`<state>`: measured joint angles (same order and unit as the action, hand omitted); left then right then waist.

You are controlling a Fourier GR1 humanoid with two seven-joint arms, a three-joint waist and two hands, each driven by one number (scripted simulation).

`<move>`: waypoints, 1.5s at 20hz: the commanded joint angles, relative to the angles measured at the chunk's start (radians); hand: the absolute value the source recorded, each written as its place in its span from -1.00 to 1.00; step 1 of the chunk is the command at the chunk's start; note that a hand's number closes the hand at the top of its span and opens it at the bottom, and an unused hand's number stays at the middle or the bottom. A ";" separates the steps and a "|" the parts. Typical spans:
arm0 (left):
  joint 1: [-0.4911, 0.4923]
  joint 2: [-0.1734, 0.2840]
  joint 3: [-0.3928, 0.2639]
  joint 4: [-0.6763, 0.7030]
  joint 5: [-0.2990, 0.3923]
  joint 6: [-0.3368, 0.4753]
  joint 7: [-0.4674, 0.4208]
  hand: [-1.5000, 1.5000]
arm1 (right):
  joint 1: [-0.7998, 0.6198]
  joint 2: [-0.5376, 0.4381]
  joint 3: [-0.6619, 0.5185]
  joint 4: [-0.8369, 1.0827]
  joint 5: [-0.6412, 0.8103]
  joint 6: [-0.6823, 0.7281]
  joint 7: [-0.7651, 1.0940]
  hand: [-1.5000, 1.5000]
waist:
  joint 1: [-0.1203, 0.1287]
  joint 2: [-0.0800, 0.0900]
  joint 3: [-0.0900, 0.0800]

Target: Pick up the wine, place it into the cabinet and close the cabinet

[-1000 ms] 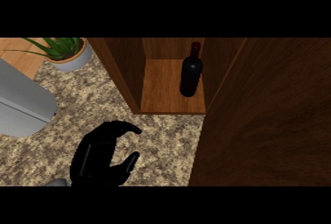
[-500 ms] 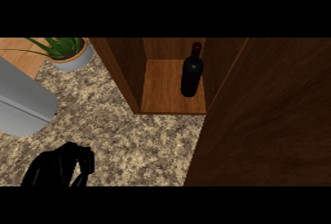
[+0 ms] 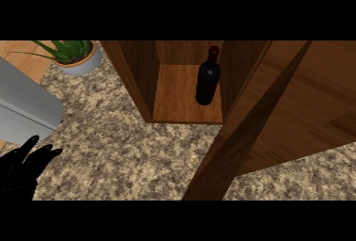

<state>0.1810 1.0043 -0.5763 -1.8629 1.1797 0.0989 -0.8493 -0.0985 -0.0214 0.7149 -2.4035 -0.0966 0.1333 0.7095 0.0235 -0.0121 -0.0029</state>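
A dark glass wine (image 3: 208,77) bottle stands upright inside the wooden cabinet (image 3: 188,101), door (image 3: 278,122) ajar. Over speckled granite counter (image 3: 125,155), the black left hand (image 3: 24,167) hovers, fingers straight, partly cut off.

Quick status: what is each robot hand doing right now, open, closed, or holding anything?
Left robot hand: open, fingers straight, holding nothing, at the lower left over the counter.
Right robot hand: not in view.
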 commanded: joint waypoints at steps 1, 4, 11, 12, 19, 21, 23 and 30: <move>0.083 0.066 0.077 0.006 0.045 -0.080 -0.030 -1.00 | -0.115 0.020 0.221 0.034 0.097 -0.143 0.038 1.00 | 0.010 -0.003 -0.001; 0.128 0.090 0.115 0.027 0.056 -0.107 -0.054 -1.00 | -0.218 0.020 0.270 0.125 0.122 -0.254 0.001 1.00 | 0.020 0.000 -0.001; 0.199 0.169 0.192 0.095 0.092 -0.258 -0.068 -1.00 | -0.356 0.015 0.229 0.180 0.188 -0.470 -0.080 1.00 | 0.036 -0.003 -0.002; 0.185 0.145 0.196 0.160 0.064 -0.293 -0.096 -1.00 | -0.392 0.015 0.198 0.210 0.163 -0.489 -0.088 1.00 | 0.035 0.004 -0.004; 0.260 0.204 0.258 0.156 0.095 -0.409 -0.100 -1.00 | -0.559 0.013 0.112 0.321 0.123 -0.611 -0.090 1.00 | 0.059 0.007 -0.002; 0.238 0.190 0.269 0.149 0.106 -0.386 -0.079 -1.00 | -0.655 0.015 0.034 0.380 0.096 -0.636 -0.066 1.00 | 0.043 0.011 -0.001; 0.245 0.214 0.292 0.155 0.124 -0.412 -0.055 -1.00 | -0.730 0.018 -0.005 0.503 0.067 -0.659 -0.091 1.00 | 0.049 0.015 0.000; 0.308 0.207 0.386 0.272 0.102 -0.539 -0.075 -1.00 | -0.957 0.021 -0.147 0.766 -0.126 -0.604 -0.188 1.00 | 0.040 0.015 0.002</move>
<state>0.4635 1.2088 -0.2366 -1.6246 1.2802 -0.3393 -0.8821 -0.9445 -0.0115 0.6255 -1.7770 -0.1347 -0.4889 0.5707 0.0658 0.0029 -0.0025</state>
